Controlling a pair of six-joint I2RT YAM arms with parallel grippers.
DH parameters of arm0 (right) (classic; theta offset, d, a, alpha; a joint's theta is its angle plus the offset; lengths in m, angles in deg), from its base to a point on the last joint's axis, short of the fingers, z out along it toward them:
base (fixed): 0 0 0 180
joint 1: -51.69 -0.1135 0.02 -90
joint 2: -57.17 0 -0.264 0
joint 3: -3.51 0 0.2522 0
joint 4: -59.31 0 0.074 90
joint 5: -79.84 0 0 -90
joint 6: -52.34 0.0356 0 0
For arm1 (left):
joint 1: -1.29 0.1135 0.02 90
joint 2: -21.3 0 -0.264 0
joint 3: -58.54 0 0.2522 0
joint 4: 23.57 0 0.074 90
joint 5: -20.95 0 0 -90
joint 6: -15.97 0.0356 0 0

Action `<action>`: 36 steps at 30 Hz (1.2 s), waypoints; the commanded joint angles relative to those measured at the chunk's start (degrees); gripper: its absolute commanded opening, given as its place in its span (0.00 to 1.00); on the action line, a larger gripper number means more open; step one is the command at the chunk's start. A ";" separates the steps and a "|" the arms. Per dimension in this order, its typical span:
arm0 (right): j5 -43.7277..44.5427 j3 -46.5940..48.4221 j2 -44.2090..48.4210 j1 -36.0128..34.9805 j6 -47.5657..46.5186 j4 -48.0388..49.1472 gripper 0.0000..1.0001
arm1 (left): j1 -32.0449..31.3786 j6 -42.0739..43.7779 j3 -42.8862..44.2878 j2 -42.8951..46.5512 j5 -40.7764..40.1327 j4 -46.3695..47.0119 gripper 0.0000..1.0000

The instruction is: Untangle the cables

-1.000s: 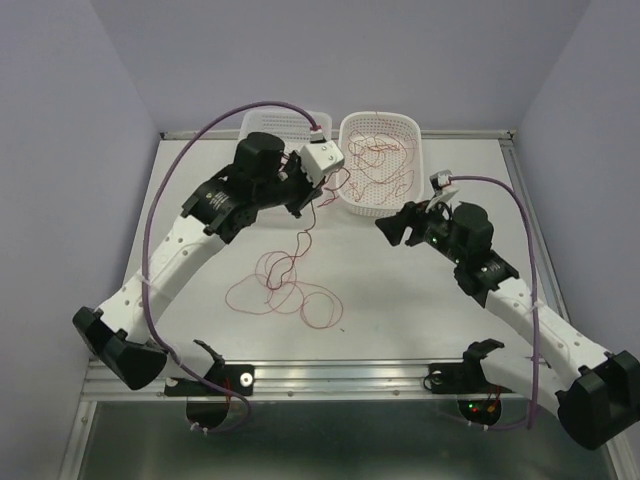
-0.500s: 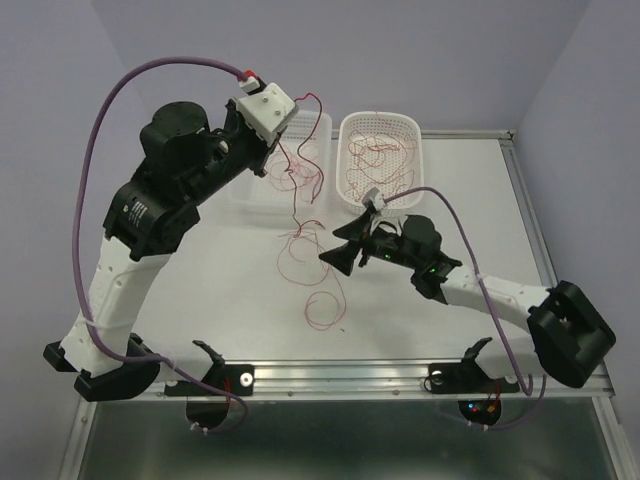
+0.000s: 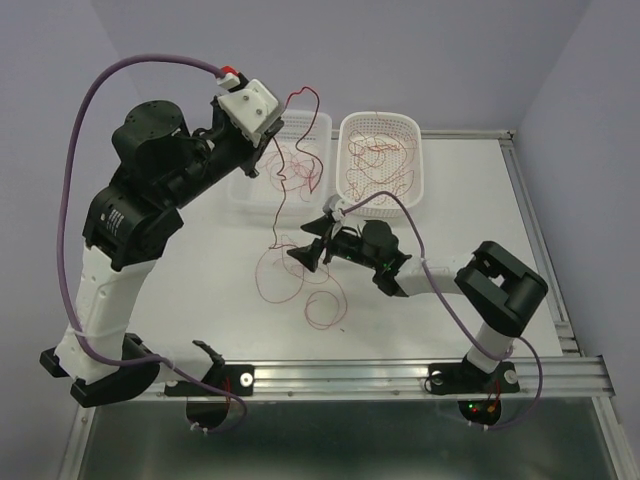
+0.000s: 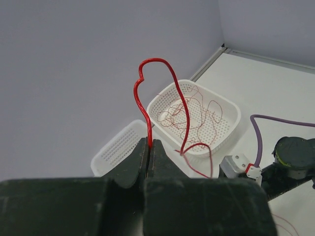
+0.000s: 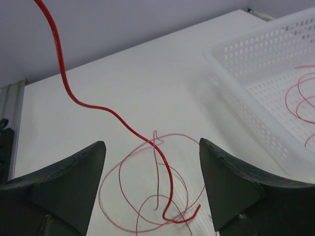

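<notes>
My left gripper is raised high at the back left and shut on a thin red cable. The cable loops above the jaws and hangs down to a loose red tangle on the table. In the left wrist view the gripper pinches the strand between closed fingers. My right gripper is open, low beside the tangle. In the right wrist view the gripper has the hanging strand and the thin loops between its spread fingers, touching neither.
Two white perforated baskets stand at the back: the right basket holds several red wires, the left basket sits behind the hanging cable. The left basket's wall is close on my right gripper's right. A metal rail runs along the near table edge.
My left gripper has lifted the cable high and drifted left. My right arm has swung left from beside the right basket and now sits low at the tangle, still open.
</notes>
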 commanded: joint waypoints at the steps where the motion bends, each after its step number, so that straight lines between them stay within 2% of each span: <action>1: -4.12 6.24 -1.73 -1.60 -1.38 11.21 0.81 | -0.32 -1.50 0.84 4.04 2.80 2.14 0.00; 5: -9.49 9.14 -3.49 -3.26 -2.08 11.82 0.82 | -0.32 -1.68 -3.11 6.32 2.98 4.06 0.00; 8: -7.83 11.42 -5.16 -4.42 -2.44 11.73 0.82 | -0.32 -2.12 -4.18 7.38 3.59 4.69 0.00; 10: -7.65 12.57 -6.91 -4.50 -2.17 11.64 0.76 | -0.32 -2.47 -3.30 7.73 3.94 4.51 0.00; 12: -7.30 13.80 -8.06 -4.50 -2.00 11.03 0.63 | -0.32 -2.73 -2.34 7.82 3.59 4.43 0.00; 16: -7.65 15.12 -10.44 -4.50 -1.56 10.50 0.55 | -0.32 -2.91 -1.45 10.45 2.71 6.18 0.00; 18: -7.91 16.00 -11.23 -4.68 -1.38 9.54 0.43 | -0.32 -3.17 -1.54 11.68 2.19 8.55 0.00; 22: -7.12 16.36 -12.20 -5.12 -1.82 6.73 0.40 | -0.32 -2.04 -2.33 15.98 -0.80 15.22 0.00; 24: -6.25 15.74 -12.20 -5.29 -1.91 6.37 0.40 | -0.32 -1.16 -4.34 17.92 -3.17 21.72 0.00; 29: -4.14 13.11 -11.32 -5.29 -1.56 5.93 0.32 | -0.32 1.65 -6.99 21.97 -4.76 31.92 0.00; 31: -4.31 11.70 -10.80 -5.21 -0.68 5.93 0.32 | -0.32 2.71 -6.29 22.15 -5.28 32.99 0.00; 33: -4.57 10.91 -9.30 -5.38 0.28 5.93 0.19 | -0.32 3.24 -4.97 21.53 -5.99 32.82 0.00; 36: -6.06 10.29 -5.63 -5.38 2.31 5.93 0.18 | -0.32 3.33 -8.81 21.79 -5.20 33.43 0.00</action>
